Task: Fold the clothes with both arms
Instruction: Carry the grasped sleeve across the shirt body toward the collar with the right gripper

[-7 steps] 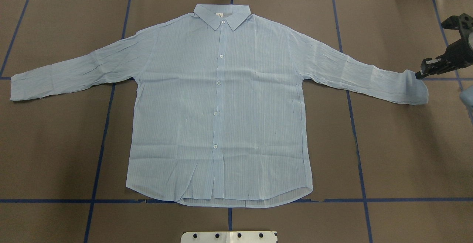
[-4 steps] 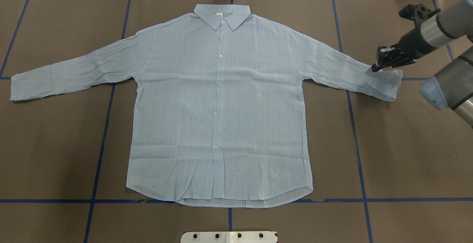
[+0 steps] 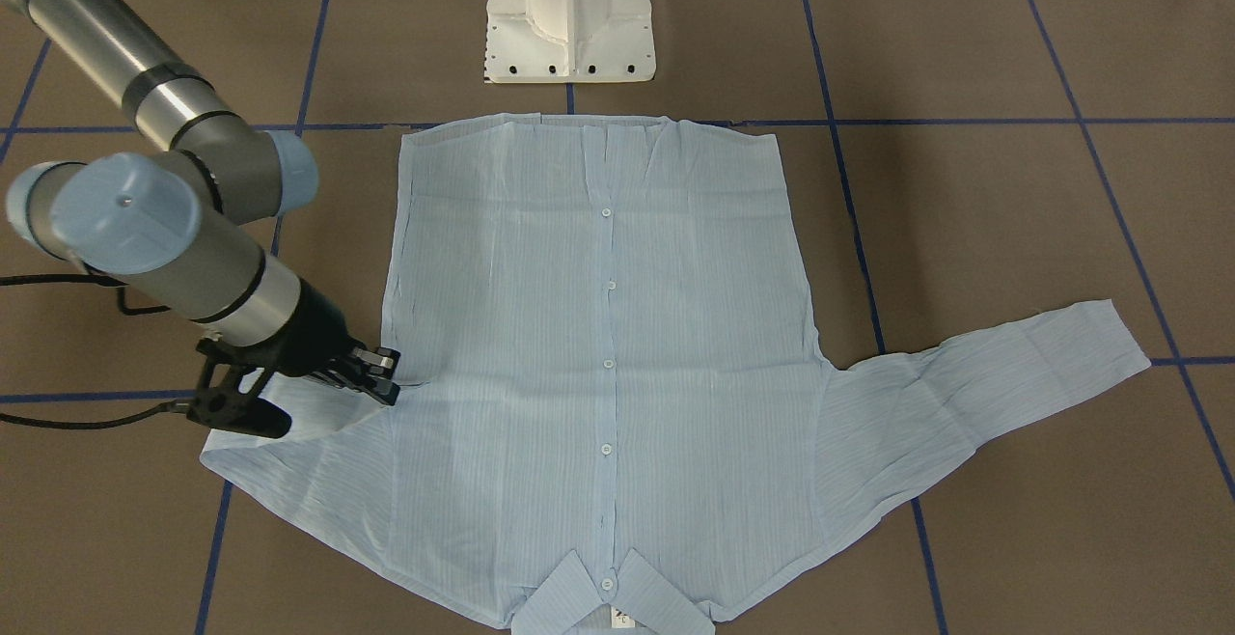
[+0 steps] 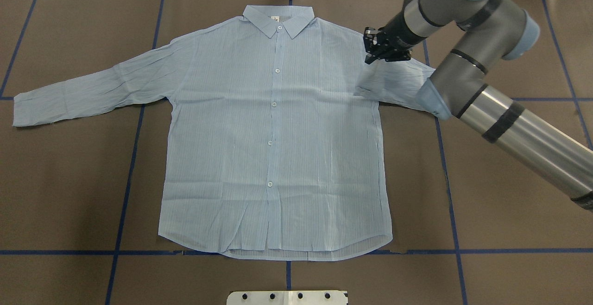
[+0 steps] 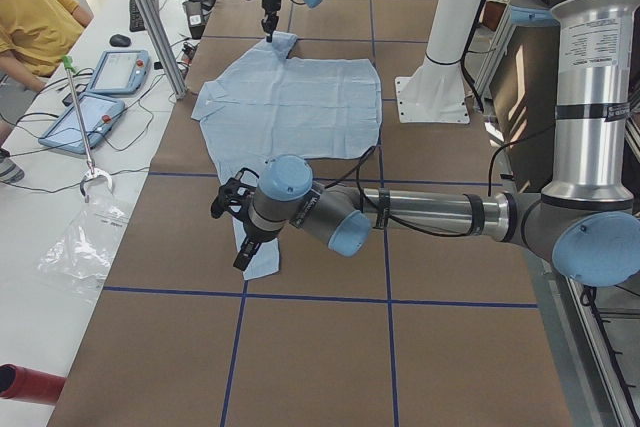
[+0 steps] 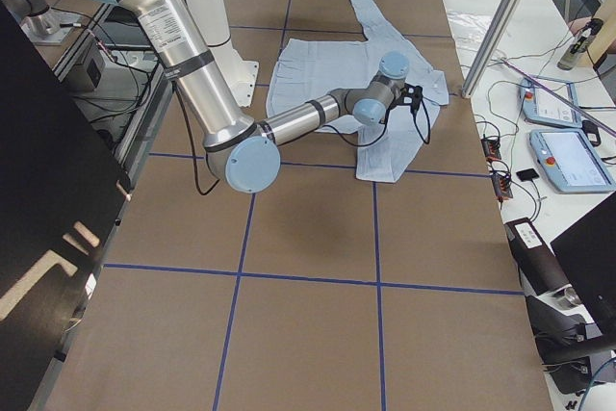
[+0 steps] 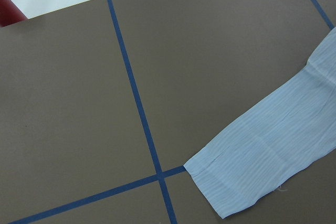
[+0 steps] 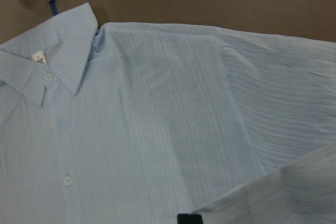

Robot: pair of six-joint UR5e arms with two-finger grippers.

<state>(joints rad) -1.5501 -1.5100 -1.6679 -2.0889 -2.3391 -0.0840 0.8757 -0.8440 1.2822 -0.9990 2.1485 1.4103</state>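
Note:
The light blue striped shirt (image 4: 273, 133) lies flat and buttoned on the brown table, collar at the far side. My right gripper (image 4: 373, 57) is shut on the right sleeve's cuff and holds it above the shirt's right shoulder, so the sleeve (image 4: 394, 85) doubles back on itself. The front-facing view shows the same grip (image 3: 381, 379). In the right wrist view the collar (image 8: 58, 72) and chest spread below. The left sleeve (image 4: 83, 94) lies stretched out flat. My left gripper (image 5: 243, 255) hangs over that sleeve's cuff (image 7: 247, 177); it is open.
The white pedestal base (image 3: 569, 17) stands at the hem side. Blue tape lines (image 4: 125, 180) cross the brown table. Beyond the far edge sit cables, tablets (image 5: 115, 72), a plastic bag (image 5: 90, 237) and a seated person (image 5: 30, 17).
My right gripper has carried the cuff leftwards from the table's far right to above the shirt's right shoulder. The sleeve now folds back on itself.

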